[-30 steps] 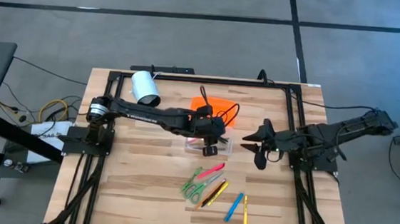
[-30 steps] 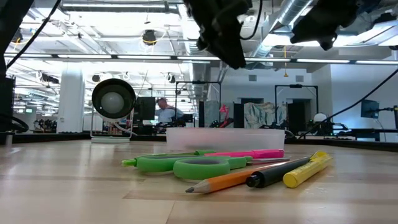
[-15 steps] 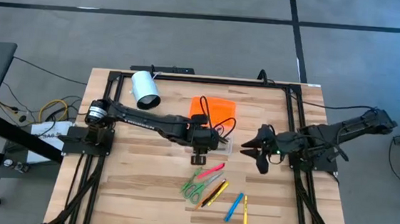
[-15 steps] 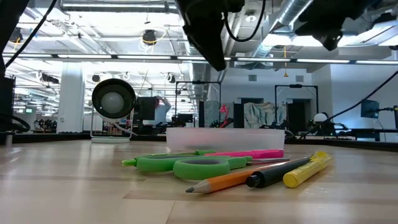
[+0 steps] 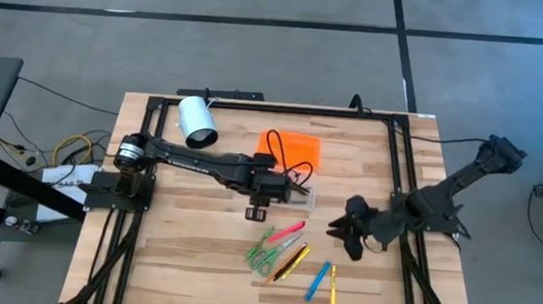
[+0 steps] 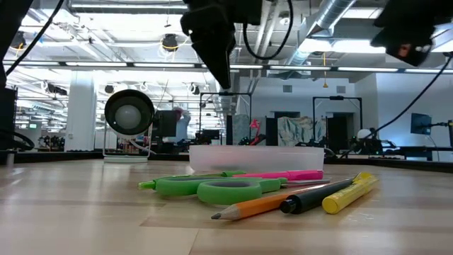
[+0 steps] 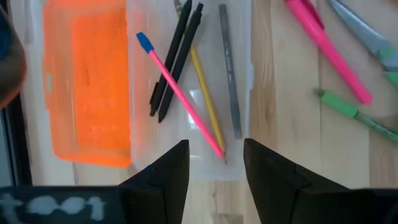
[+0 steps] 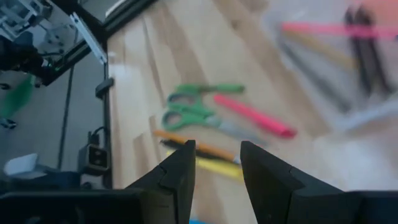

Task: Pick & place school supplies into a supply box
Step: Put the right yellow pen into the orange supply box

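Observation:
The supply box point(image 5: 285, 194) is a clear tray with several pens and pencils lying in it point(image 7: 186, 74); its orange lid point(image 5: 293, 149) lies open flat on the far side. More school supplies lie on the table nearer me: green scissors point(image 5: 263, 253), a pink marker point(image 5: 289, 232), an orange pencil point(image 6: 255, 205), a yellow marker point(image 6: 350, 193) and a blue pen point(image 5: 318, 280). My left gripper point(image 5: 257, 210) hangs open and empty above the tray's left near corner point(image 7: 214, 165). My right gripper point(image 5: 350, 236) hovers open and empty to the right of the loose supplies point(image 8: 216, 177).
A white cylinder point(image 5: 196, 120) lies on its side near the far left corner. A black frame point(image 5: 390, 123) borders the work area. Bare wood lies left of the scissors and along the near edge.
My left gripper has moved from over the tray toward the table's left and near edge, staying open. My right gripper has travelled toward the near edge, closer to the loose supplies, as its arm folded. The supplies have not moved.

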Controlling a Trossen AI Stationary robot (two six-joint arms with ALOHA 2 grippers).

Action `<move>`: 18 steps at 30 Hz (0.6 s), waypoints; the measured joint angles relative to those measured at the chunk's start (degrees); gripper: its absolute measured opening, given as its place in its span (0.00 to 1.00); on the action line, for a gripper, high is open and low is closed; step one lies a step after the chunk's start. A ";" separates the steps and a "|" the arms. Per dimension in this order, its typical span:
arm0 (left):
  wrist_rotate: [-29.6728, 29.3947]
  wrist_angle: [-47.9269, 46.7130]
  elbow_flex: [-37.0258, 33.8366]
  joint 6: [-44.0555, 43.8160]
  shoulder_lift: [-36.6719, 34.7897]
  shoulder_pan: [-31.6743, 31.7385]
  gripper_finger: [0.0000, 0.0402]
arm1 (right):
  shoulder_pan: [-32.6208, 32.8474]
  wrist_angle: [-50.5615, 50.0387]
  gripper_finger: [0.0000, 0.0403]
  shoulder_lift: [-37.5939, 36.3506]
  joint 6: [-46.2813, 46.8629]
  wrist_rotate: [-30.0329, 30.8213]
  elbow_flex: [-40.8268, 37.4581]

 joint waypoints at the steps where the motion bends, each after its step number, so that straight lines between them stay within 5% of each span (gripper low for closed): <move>1: 0.01 -0.02 -0.84 0.13 -0.85 0.08 0.35 | 0.99 0.16 0.30 0.86 2.08 0.00 0.00; 9: 0.39 3.97 -11.02 0.33 -9.53 0.02 0.35 | 8.61 2.90 0.30 7.68 15.73 4.41 0.00; 18: 0.39 16.62 -30.48 -6.06 -22.21 0.05 0.35 | 14.23 8.27 0.30 19.47 28.52 5.28 2.04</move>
